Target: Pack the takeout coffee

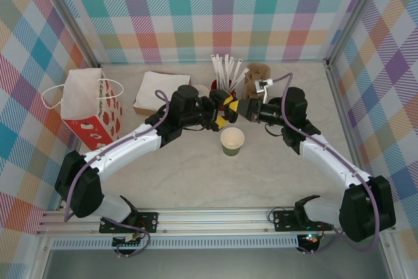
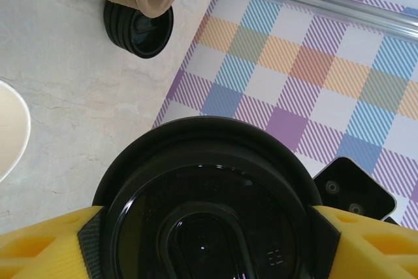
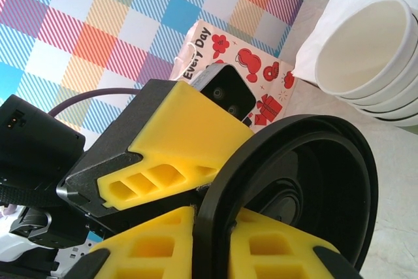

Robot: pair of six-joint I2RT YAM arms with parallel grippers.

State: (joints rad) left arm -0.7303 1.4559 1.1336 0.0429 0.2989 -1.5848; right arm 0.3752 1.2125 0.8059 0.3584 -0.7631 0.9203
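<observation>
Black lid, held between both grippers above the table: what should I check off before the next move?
1. Right gripper pinches the rim of the black lid: ok.
2. Left gripper has a finger on each side of the lid: ok.
3. Green cup stands upright on the table, mouth uncovered: ok.
4. Lid seated on the cup: not ok, it is in the grippers.
5. Paper bag standing at the left: ok.
6. Bag mouth open to receive the cup: cannot tell.

light: bright, diffuse | shadows: faint | glare: soft sheen on lid (image 2: 202,227) | focus: sharp
</observation>
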